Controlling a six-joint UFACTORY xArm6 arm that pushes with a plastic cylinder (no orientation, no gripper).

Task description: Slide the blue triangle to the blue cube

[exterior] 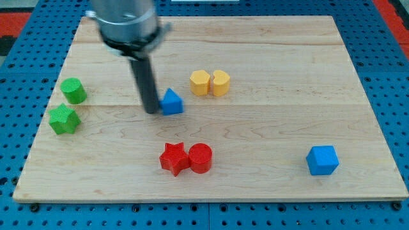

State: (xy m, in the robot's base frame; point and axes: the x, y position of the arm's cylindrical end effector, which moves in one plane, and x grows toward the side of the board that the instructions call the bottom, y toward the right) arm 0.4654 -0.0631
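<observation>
Nearest the view's bottom, the blue cube (pixel 322 160) sits at lower right on the wooden board (pixel 268 57), well apart from everything else. Left of it, at lower centre, a red star (pixel 174 158) and a red cylinder (pixel 200 158) sit touching side by side. Further up at far left, a green star (pixel 64 119) lies just below a green cylinder (pixel 73 91). At centre left, the blue triangle (pixel 171 102) rests with my tip (pixel 151 111) just beside it, on its left, touching or nearly so; contact cannot be confirmed. The rod has no jaws, so no open or closed state applies. Up and right of the triangle, a yellow hexagonal block (pixel 200 82) touches a yellow heart (pixel 220 83). The triangle is far from the cube, up and left of it.
</observation>
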